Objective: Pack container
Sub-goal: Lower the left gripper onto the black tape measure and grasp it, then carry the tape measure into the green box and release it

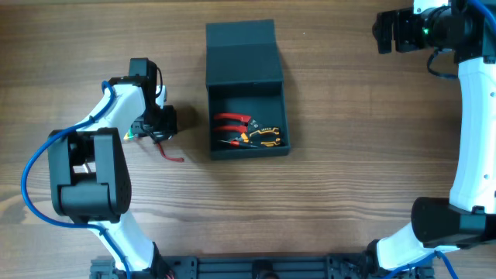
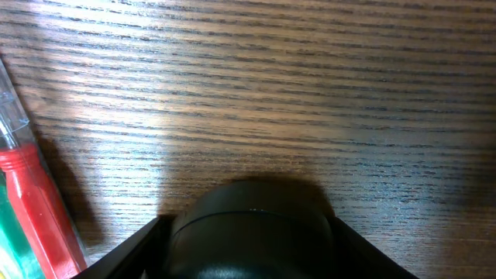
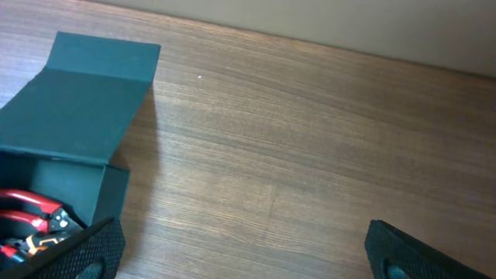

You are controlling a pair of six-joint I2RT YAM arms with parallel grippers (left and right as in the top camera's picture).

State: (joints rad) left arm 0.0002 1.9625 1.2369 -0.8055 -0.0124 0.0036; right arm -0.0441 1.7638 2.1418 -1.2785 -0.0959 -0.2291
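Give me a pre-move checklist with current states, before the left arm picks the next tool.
1. Container lid open: ok.
2. Free room in the container beside the pliers: ok.
3. Red-handled tool centred under the left gripper: not ok, it sits at the left wrist view's edge.
4. Left gripper jaw state: cannot tell.
5. Right gripper open and empty: ok.
6. Right gripper clear of the container: ok.

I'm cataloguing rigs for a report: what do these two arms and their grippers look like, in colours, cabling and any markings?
The left arm and right arm share smooth white links, blocky black joint housings and a looping blue cable each. The left gripper and right gripper are black; the right one's fingers look grainy. A green light glows by the right wrist. No lettering is readable.
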